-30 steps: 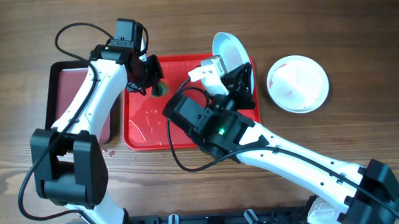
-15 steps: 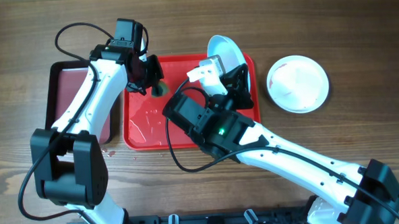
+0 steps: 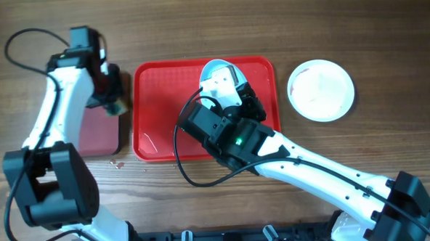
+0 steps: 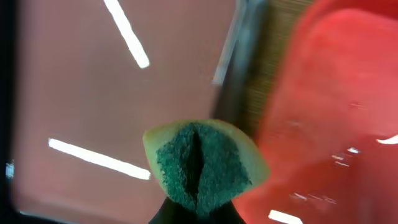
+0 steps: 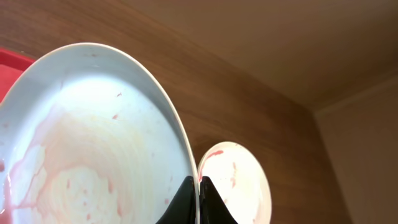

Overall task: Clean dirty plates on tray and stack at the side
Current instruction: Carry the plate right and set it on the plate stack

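Left arm swung off the bright red rectangular plastic tray [image 3: 156,101]. Its left gripper [image 4: 196,214] now hangs over the right edge of the smaller black-rimmed maroon tray [image 3: 92,133], clamped on a yellow sponge with dark green scouring face [image 4: 202,165]. Plate side: right gripper [image 5: 199,186] pinched tight on the rim of a pale round shallow plate [image 5: 93,143], pink smears inside, held tilted above the red tray's back half. Beyond the tray's right rim, a white round plate [image 3: 320,90], red-smeared, lies on the wooden desk [image 3: 196,27], apart from the tray.
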Controlling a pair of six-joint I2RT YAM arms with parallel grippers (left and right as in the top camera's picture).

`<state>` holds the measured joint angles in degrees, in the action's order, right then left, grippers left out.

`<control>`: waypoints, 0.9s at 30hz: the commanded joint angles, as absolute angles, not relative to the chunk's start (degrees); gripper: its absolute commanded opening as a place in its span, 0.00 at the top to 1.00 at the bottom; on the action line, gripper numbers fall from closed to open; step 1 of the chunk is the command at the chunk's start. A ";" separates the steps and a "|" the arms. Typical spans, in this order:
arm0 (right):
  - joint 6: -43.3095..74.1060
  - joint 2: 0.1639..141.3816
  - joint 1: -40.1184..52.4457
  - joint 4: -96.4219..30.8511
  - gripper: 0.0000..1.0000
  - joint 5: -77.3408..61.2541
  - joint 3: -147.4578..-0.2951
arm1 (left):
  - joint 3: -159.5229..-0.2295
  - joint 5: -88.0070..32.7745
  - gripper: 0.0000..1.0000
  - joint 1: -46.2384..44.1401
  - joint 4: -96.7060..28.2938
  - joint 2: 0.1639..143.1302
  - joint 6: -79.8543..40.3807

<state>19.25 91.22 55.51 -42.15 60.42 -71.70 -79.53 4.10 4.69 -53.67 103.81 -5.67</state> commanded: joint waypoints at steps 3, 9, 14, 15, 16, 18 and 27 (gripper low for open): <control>21.23 89.93 53.67 -43.09 0.96 55.64 -71.77 | -74.15 5.67 0.96 11.22 -47.77 107.68 2.66; 23.00 89.93 52.62 -43.35 0.96 54.94 -71.77 | -73.43 5.67 0.00 12.62 -46.13 108.90 2.59; 26.11 88.40 52.25 -43.97 0.96 54.92 -71.77 | -76.95 5.67 0.00 12.60 -49.04 108.49 2.07; 27.22 87.20 51.79 -44.01 0.96 54.68 -71.77 | -79.50 5.67 0.00 12.60 -51.77 108.01 0.69; 27.44 85.58 50.87 -43.94 0.96 53.39 -71.77 | -82.43 5.61 0.00 12.43 -54.68 107.15 -0.80; 27.64 81.95 47.64 -43.99 0.96 48.49 -71.77 | -86.43 2.20 0.00 11.38 -58.48 105.06 -2.39; 26.98 73.49 21.52 -47.40 0.96 25.56 -71.77 | -87.72 -10.90 0.00 -1.83 -58.26 101.25 -6.70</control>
